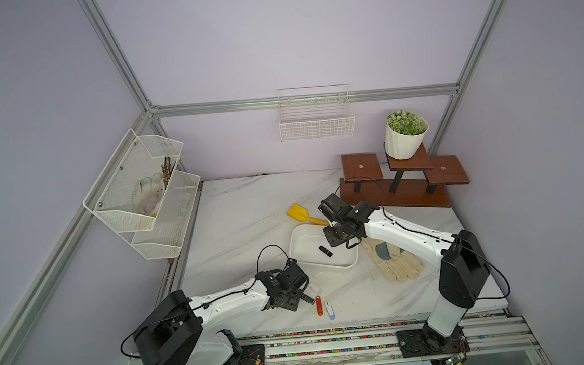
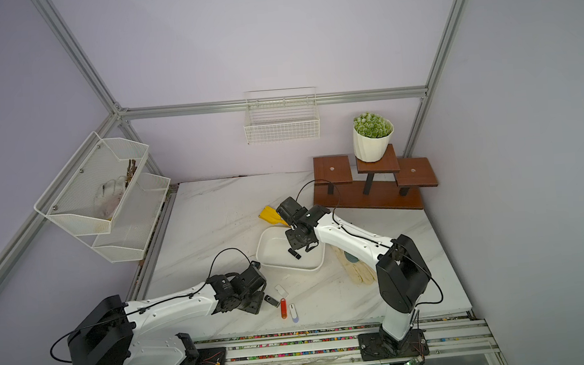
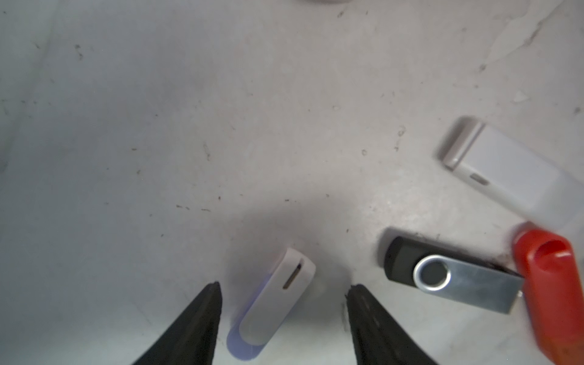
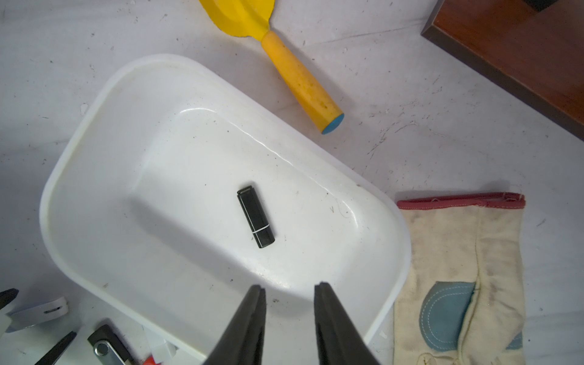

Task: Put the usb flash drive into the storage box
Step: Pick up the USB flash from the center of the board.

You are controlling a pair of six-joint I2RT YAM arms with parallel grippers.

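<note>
The right gripper hangs over the near rim of the storage box, released. Its jaws stand a little apart with nothing between them. Below and beyond it the usb flash drive, black and capped, lies flat on the middle of the box floor, clear of all four walls.

Outside the box, the handle end of a yellow trowel stops just short of the far rim. A work glove lies just beside one short side, its red cuff edge close to the rim corner. A wooden stand is well apart, and bare table lies between them.

The left gripper is released too, its jaws spread wide. In the left wrist view a white slotted drive lies between the fingers, with a gap showing on each side — whether the tips reach the table cannot be told.

To one side lies a black swivel drive, and its metal end appears to touch a red drive. Another white drive lies a little past them.

Ahead of the fingers the table is open. In both top views these loose drives sit near the table's front edge, apart from the box's near rim.
</note>
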